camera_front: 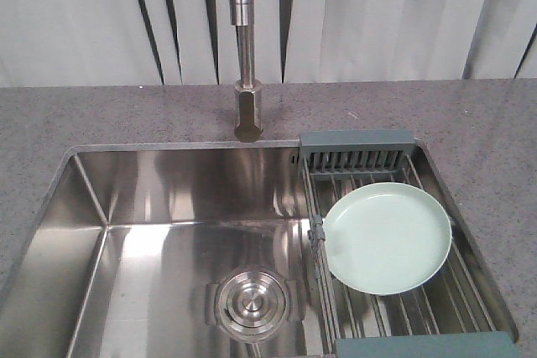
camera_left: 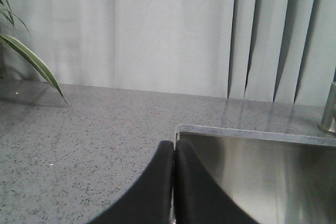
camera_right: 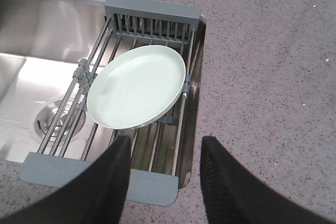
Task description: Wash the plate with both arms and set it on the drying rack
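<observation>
Looking down through the front camera, I see the plate [camera_front: 387,238] lying flat, face up, on the rods of the drying rack [camera_front: 359,150], which spans the right end of the steel sink [camera_front: 151,207]. It sits toward the left of the rack, its left edge reaching the rack's left rail, with the slotted grey-blue end piece beyond it on the far side and the plain end piece on the near side. Nothing is holding it. My right gripper [camera_right: 164,153] hangs above the near end of the rack with its fingers spread wide and nothing between them; the plate [camera_right: 136,86] shows just past the tips, clear of them. My left gripper [camera_left: 174,148] is off to the left over the grey speckled countertop [camera_left: 79,140], short of the sink's far left corner, its two fingers pressed together with nothing between them. At the far edge of the sink the faucet [camera_front: 245,56] rises from the counter, and the round drain [camera_front: 252,301] lies in the basin floor to the left of the rack. A striped plant leaf [camera_left: 31,59] shows at far left in the left wrist view.
</observation>
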Motion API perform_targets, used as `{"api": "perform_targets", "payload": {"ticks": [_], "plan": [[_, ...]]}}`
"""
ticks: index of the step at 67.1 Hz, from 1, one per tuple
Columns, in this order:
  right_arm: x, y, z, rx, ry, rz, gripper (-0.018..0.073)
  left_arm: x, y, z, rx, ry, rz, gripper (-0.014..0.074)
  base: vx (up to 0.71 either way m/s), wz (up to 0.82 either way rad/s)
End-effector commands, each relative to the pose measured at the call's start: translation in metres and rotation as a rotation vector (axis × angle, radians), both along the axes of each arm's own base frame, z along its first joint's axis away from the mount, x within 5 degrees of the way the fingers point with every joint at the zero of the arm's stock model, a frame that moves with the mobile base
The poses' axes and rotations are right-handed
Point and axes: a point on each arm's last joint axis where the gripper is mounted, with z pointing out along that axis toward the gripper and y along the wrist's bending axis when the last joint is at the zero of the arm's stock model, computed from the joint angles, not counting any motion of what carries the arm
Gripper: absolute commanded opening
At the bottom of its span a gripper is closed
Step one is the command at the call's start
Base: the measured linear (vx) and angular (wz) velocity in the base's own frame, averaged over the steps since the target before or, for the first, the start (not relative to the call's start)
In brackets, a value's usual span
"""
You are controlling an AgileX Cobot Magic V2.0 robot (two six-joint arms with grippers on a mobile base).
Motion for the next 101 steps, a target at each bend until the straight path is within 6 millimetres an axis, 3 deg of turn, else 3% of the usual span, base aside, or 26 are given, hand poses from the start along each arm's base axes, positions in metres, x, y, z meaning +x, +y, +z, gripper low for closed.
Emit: {"api": "perform_targets", "payload": {"ticks": [1,33,43,61,80,83,101], "plan": [[0.003,0.000,0.012,0.003,-0.078,-0.006,0.0319,-0.003,0.000,0.017,0.003,-0.122,-0.002,-0.0006,0.00,0.00],[0.002,-0.001,0.010,-0.001,-0.092,-0.010,0.0319,-0.003,0.000,0.017,0.003,-0.122,-0.002,-0.0006,0.00,0.00],[0.006,-0.002,-0.011,0.018,-0.209,-0.035,0.0319,-0.003,0.000,0.017,0.003,-0.122,-0.002,-0.0006,0.00,0.00],[0.015,-0.004,-0.075,0.086,-0.560,-0.079,0.0301,-0.003,0.000,0.017,0.003,-0.122,-0.002,-0.0006,0.00,0.00],[0.012,-0.007,-0.136,0.131,-0.744,-0.114,0.0026,-0.003,0.000,0.017,0.003,-0.122,-0.002,-0.0006,0.00,0.00],[0.012,-0.007,-0.141,0.131,-0.749,-0.115,-0.0015,-0.003,0.000,0.017,0.003,-0.122,-0.002,-0.0006,0.00,0.00],[0.013,-0.006,-0.149,0.111,-0.652,-0.103,-0.0008,-0.003,0.000,0.017,0.003,-0.120,-0.002,-0.0006,0.00,0.00]]}}
